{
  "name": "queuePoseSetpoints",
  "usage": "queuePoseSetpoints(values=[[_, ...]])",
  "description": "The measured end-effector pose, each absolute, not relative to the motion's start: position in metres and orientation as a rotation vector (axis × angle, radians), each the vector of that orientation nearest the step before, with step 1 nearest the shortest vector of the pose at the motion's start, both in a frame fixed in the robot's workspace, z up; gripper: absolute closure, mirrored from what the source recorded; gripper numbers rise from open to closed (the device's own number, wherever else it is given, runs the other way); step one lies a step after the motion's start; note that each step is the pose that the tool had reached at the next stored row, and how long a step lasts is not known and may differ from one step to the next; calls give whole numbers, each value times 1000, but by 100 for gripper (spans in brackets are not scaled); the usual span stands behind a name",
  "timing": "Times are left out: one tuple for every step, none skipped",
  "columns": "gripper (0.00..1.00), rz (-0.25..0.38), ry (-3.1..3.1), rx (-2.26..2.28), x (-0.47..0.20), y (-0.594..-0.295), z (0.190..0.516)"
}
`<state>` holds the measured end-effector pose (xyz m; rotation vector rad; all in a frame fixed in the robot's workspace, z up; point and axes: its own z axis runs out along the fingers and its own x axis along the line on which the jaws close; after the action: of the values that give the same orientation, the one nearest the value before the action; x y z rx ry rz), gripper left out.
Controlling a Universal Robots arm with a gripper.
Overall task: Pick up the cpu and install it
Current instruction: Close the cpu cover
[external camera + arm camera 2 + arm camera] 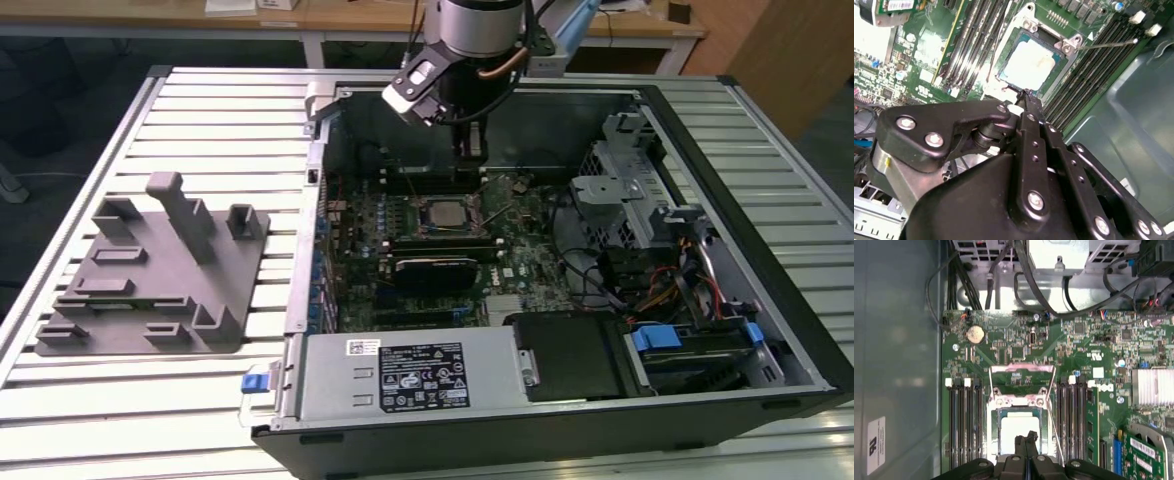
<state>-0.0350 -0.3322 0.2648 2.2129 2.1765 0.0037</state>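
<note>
Exterior view showed a white printed label (424, 375) on the power supply (400, 350) at the near side of the open computer case (534, 440). Another white sticker (875, 445) sat on the case wall in the first wrist view. The arm reached down into the case from the far side. Its gripper (471, 152) was closed, fingers pressed together, just above the cpu (438, 213). The cpu lay flat in the motherboard socket (1019, 402), silvery top up. 1 grey holder block (154, 270) stood on the counter (174, 410) at the exterior view's left.
</note>
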Motion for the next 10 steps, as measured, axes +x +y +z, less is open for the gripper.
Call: queuePoseSetpoints(values=[[89, 4, 2176, 2213, -33, -332, 265], [89, 4, 2176, 2213, -29, -332, 265], [89, 4, 2176, 2213, -25, -332, 265], [89, 4, 2176, 2213, -20, -332, 265], [89, 4, 2176, 2213, -16, -332, 265], [89, 4, 2176, 2213, -12, -332, 265], [89, 4, 2176, 2213, -8, -332, 265], [89, 4, 2177, 2213, -3, -332, 265], [89, 4, 2177, 2213, 1, -332, 265], [89, 4, 2176, 2213, 5, -332, 265]])
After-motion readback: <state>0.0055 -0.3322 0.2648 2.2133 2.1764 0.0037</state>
